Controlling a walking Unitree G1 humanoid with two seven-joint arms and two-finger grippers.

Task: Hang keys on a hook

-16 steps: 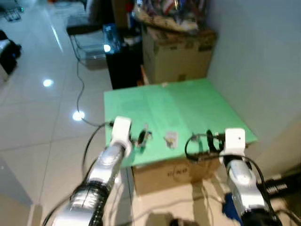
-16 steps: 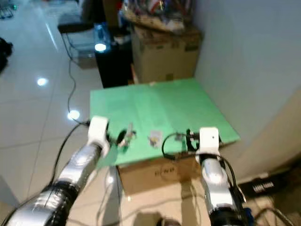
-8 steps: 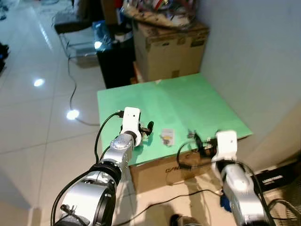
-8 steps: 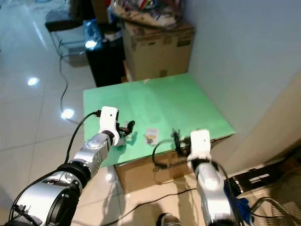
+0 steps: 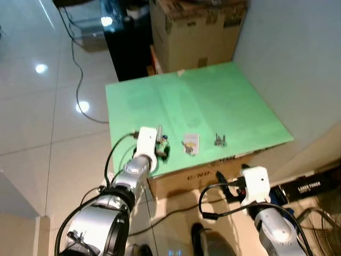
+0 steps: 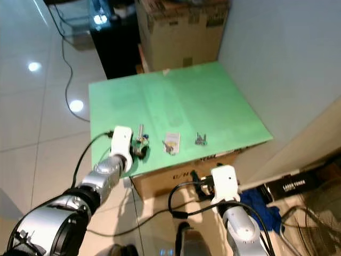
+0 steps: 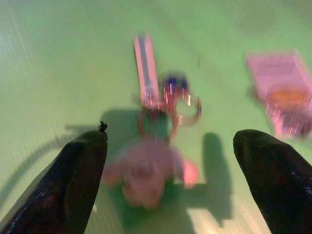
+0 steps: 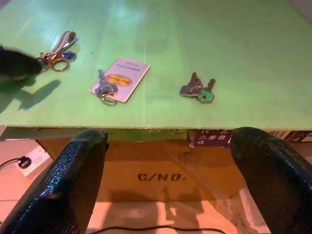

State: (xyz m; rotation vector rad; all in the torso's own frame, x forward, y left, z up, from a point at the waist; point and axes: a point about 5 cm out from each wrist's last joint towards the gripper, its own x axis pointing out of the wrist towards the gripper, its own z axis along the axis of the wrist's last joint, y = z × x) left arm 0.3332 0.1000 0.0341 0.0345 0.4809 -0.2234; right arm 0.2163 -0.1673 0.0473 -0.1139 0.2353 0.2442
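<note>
Left eye view: a flat green corrugated-plastic surface (image 5: 202, 106) lies on top of a brown cardboard box (image 5: 202, 176) printed "C/NO.", beside a pale wall (image 5: 298, 53). Three key sets lie in a row along the near edge of the surface. Taking the centre of the surface as the dial centre, the set with a pink strap, metal rings and a small pink plush charm (image 7: 156, 122) lies at about 8 o'clock. The key on a ring attached to a white rectangular card (image 8: 117, 80) lies at about 6 o'clock. The pair of silver keys with a teal head (image 8: 197, 90) lies at about 5 o'clock.

The left end effector (image 5: 162, 149) sits low over the near left corner of the surface, directly at the strap key set. In the left wrist view its two black fingers (image 7: 78, 175) are spread wide, one on each side of the plush charm, and grip nothing.

The right end effector (image 5: 226, 189) is off the surface, in front of the box and above its top edge. In the right wrist view its fingers (image 8: 78, 175) are spread apart and empty, and face the card key and the teal-headed keys.

Beyond the surface stands a second, taller brown cardboard box (image 5: 197, 32). A black cable (image 5: 80, 80) runs across the glossy white tiled floor (image 5: 42, 122).
</note>
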